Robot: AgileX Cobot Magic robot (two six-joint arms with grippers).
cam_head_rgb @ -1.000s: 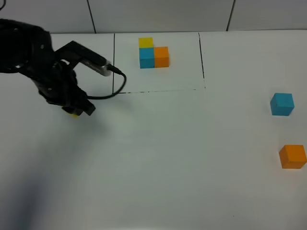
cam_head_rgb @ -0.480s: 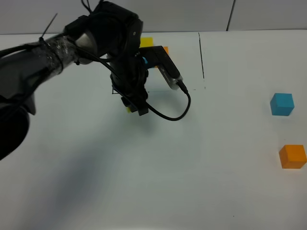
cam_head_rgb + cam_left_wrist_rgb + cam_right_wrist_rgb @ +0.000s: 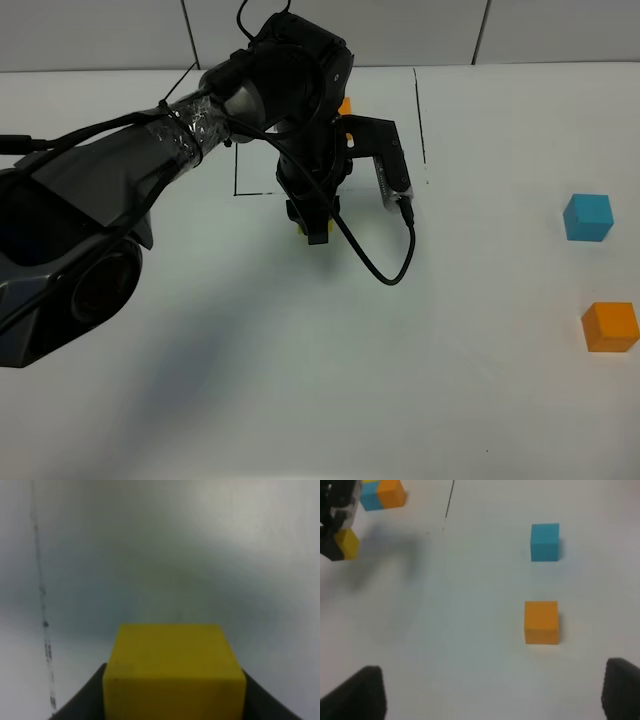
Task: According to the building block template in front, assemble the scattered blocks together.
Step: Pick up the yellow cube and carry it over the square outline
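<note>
Within left end effector [image 3: 313, 228], yellow cube [image 3: 174, 672] level

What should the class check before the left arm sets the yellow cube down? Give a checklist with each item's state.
1. Grip: the yellow cube sits between the left fingers: ok.
2. Height: the yellow cube is lifted off the table: cannot tell.
3. Reference: the template is fully visible from the high camera: not ok, the arm covers most of it.
4. Remaining pieces: the blue cube and orange cube lie apart, untouched: ok.
5. Other arm: the right fingers are open and hold nothing: ok.
</note>
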